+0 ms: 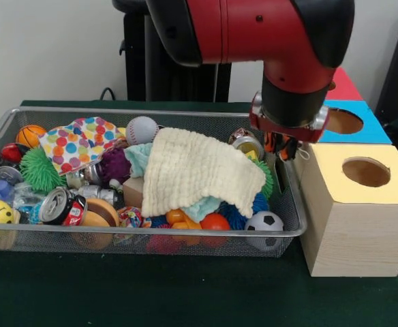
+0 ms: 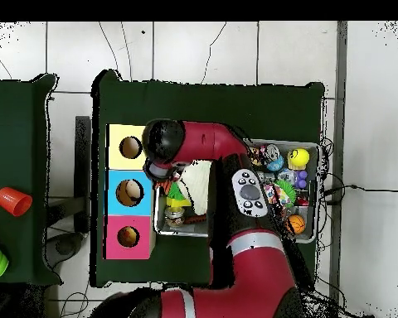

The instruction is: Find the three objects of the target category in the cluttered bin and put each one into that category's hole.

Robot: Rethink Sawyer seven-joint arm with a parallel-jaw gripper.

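The bin sits on the green tabletop, packed with balls, crushed cans, a cream cloth and a spotted cloth. Beside it stands the row of boxes with the yellow hole, blue hole and a red one behind. The claw hangs at the bin's edge nearest the boxes; it grips an orange-and-black toy. No hole shows an object going in, so most of the sorting looks undone.

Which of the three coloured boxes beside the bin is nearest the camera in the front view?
The yellow-topped box. It stands in front, with the blue-topped box behind it and the red-topped box farthest back.
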